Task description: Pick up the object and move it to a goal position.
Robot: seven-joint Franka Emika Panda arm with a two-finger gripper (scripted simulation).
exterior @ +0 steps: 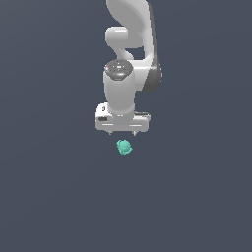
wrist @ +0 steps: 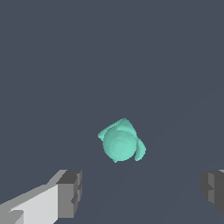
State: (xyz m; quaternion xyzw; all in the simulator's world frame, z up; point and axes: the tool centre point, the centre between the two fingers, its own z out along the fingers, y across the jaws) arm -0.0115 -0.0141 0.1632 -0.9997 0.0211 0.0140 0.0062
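Observation:
The object (exterior: pixel 124 146) is a small teal-green lumpy ball lying on the dark grey floor just in front of the white arm. My gripper (exterior: pixel 121 133) hangs above and slightly behind it, fingers pointing down, only their short tips showing under the white hand. In the wrist view the object (wrist: pixel 121 141) sits ahead of the gap between the two dark finger pads (wrist: pixel 71 193), which stand far apart. The gripper (wrist: pixel 142 192) is open and holds nothing.
Plain dark grey floor (exterior: pixel 49 197) spreads in every direction. The arm's white links (exterior: pixel 130 29) rise behind the gripper. No goal marker shows in either view.

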